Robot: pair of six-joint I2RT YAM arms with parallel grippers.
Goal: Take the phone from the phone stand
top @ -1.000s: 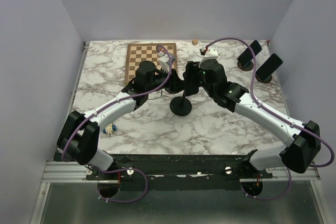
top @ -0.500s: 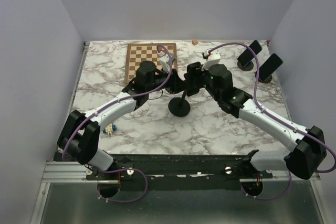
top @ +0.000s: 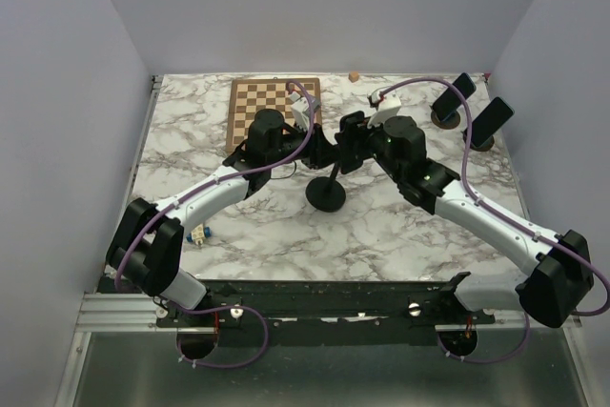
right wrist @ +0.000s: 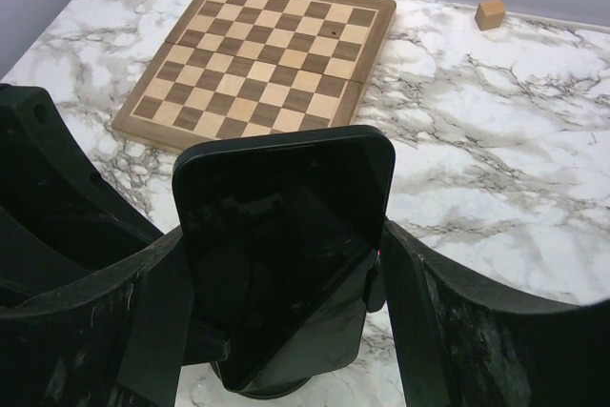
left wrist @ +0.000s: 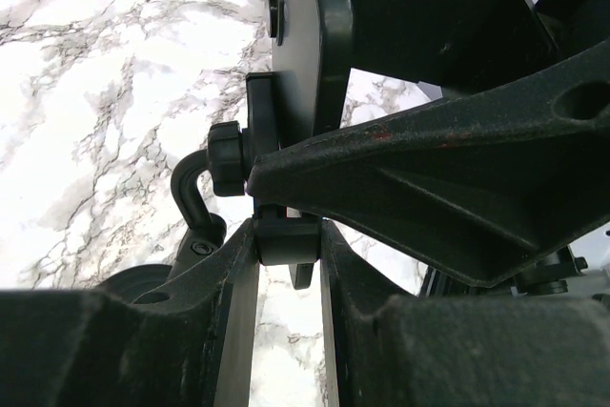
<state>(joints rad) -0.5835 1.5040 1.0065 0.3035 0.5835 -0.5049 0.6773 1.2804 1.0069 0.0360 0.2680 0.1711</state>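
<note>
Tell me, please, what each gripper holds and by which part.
Left gripper clamps the phone stand by the lower end of its holder; right gripper grips the phone by its side edges.

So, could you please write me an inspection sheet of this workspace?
Surface: marble-pattern table.
Job's things: phone sits in phone stand, centre.
Clutter: chessboard, wooden cube, two other phones on stands, small white-blue item.
Grippers: left gripper shut on lower end of phone stand's holder; right gripper closed on phone's sides.
Cables: purple cables along both arms.
Surroundings: plain walls on three sides.
</note>
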